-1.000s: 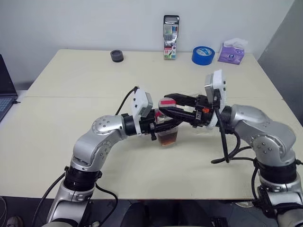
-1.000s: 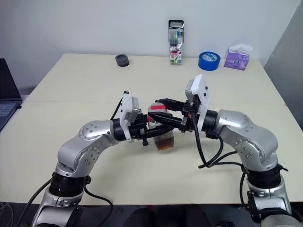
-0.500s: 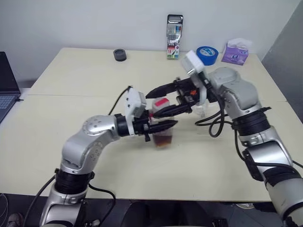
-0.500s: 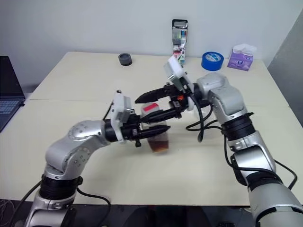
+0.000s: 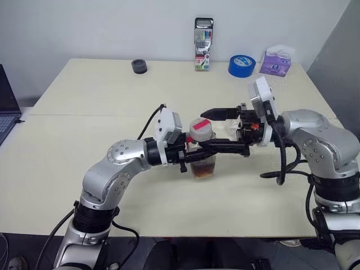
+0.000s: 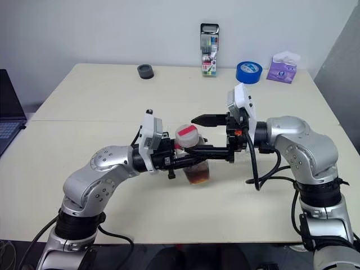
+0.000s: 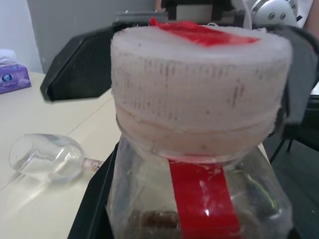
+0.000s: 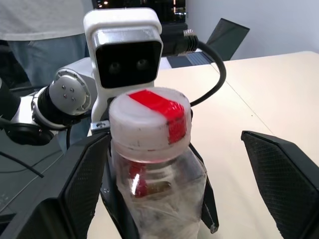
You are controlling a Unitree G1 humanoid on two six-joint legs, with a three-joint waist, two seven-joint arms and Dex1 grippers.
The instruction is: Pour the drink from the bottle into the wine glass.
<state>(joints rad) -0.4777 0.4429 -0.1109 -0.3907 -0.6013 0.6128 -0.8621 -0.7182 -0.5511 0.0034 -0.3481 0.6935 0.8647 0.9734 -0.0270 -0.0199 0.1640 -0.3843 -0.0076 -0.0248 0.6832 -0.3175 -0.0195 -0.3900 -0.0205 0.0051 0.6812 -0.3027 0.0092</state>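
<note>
My left gripper (image 5: 194, 155) is shut on the body of the bottle (image 5: 202, 154), holding it upright just above the table (image 5: 84, 90). The bottle is clear plastic with a red stripe and a white cap (image 8: 149, 122) crossed by red tape. The dark drink (image 6: 197, 175) fills its bottom. My right gripper (image 5: 206, 130) comes in from the right, level with the cap. It is open, one finger (image 8: 84, 189) on each side of the cap and neither touching it. The wine glass (image 7: 47, 158) lies on its side on the table behind the bottle.
Along the table's far edge stand a marker pack (image 5: 203, 44), a blue tape roll (image 5: 241, 66), a purple tissue pack (image 5: 274, 62) and a small black round thing (image 5: 139, 66). A laptop (image 5: 5, 107) sits at the far left. A person (image 8: 40, 30) stands beyond the left arm.
My right gripper's fingers, closed about the cap a second ago, have spread wide apart. The left gripper and the bottle have stayed put.
</note>
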